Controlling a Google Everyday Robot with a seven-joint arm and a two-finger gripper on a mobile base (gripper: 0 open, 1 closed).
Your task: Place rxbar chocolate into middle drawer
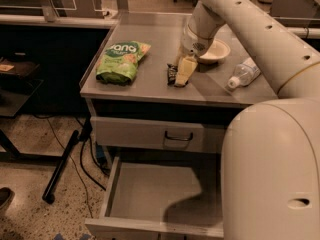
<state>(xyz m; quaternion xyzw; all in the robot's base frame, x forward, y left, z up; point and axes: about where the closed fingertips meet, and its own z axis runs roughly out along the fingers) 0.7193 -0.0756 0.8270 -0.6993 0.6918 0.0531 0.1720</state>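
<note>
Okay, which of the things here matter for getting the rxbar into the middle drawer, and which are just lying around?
For the job:
- rxbar chocolate, on the countertop
- middle drawer, pulled open, nothing in it
- gripper, down on the countertop right beside the bar

Just lying about:
- green snack bag
- bowl
- water bottle
- closed top drawer
</note>
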